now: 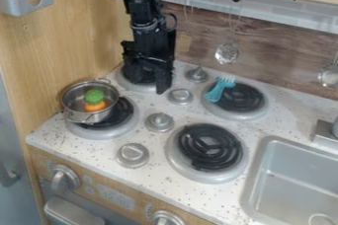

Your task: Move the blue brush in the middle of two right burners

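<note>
Oven knob is sitting foremost. Blue brush is resting on rear right burner, probably light, stiff; mid-handle is offering purchase. Gripper is hanging by rear left burner, wide open and holding nothing.

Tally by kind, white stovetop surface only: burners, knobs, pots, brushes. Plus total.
Burners: 4
Knobs: 4
Pot: 1
Blue brush: 1
Total: 10

rear-left burner: partly hidden behind claw | sink: cut off right, below | panel print: too small
</note>
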Action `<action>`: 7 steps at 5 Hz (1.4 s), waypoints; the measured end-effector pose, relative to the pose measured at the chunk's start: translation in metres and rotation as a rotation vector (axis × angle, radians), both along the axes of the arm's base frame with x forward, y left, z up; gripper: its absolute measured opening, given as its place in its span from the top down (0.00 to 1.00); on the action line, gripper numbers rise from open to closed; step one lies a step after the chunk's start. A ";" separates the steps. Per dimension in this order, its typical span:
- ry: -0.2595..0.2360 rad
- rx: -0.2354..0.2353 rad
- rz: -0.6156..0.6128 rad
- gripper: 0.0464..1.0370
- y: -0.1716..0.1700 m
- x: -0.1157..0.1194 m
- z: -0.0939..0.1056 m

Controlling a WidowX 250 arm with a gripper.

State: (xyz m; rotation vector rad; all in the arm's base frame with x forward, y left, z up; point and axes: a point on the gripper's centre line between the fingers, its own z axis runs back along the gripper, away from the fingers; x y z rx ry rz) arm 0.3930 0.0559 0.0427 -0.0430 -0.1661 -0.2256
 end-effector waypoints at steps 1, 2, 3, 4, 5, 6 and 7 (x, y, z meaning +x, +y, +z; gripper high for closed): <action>0.041 -0.011 0.001 0.04 -0.001 -0.004 -0.017; 0.040 -0.018 -0.026 0.04 -0.009 0.005 -0.030; -0.036 -0.006 -0.098 0.04 -0.038 0.023 -0.029; -0.143 0.002 -0.096 0.04 -0.050 0.026 -0.045; -0.282 -0.008 -0.063 0.04 -0.061 0.042 -0.045; -0.368 -0.025 -0.025 0.04 -0.082 0.061 -0.043; -0.374 -0.032 0.026 0.04 -0.084 0.078 -0.054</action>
